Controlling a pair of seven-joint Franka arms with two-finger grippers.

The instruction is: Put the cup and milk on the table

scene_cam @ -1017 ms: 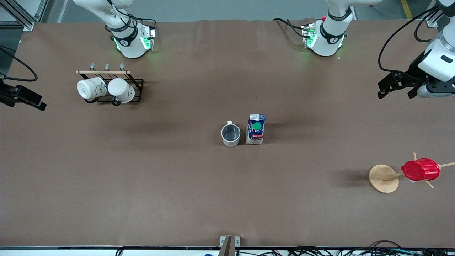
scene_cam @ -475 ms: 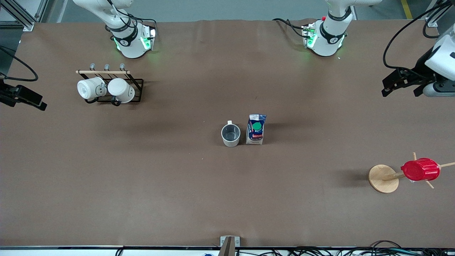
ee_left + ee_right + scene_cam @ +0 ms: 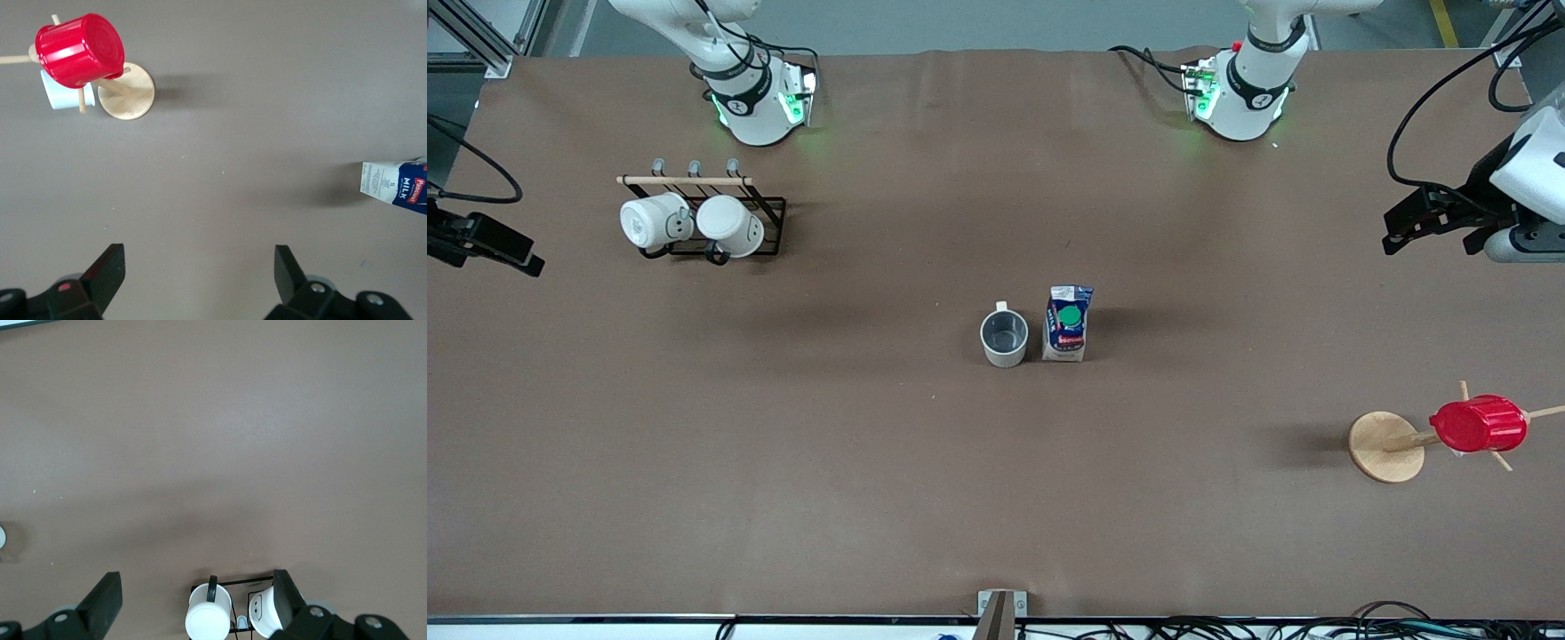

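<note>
The cream-white cup (image 3: 1005,338) stands upright on the brown table (image 3: 871,444) near its middle, with its grey inside showing. The milk (image 3: 1067,323) stands right beside it, toward the left arm's end, with its green cap up; its side also shows in the left wrist view (image 3: 397,187). My left gripper (image 3: 1432,238) hangs open and empty over the table's edge at the left arm's end, and it shows wide open in its wrist view (image 3: 199,273). My right gripper (image 3: 516,253) waits open and empty at the right arm's end (image 3: 197,600).
A black wire rack (image 3: 769,227) with two black-handled white mugs (image 3: 654,220) stands near the right arm's base. A wooden peg stand (image 3: 1385,446) holding a red ribbed cup (image 3: 1478,424) stands at the left arm's end, nearer the front camera.
My left gripper has drawn back a little toward the left arm's end of the table. The cup, the milk and the right arm have not moved.
</note>
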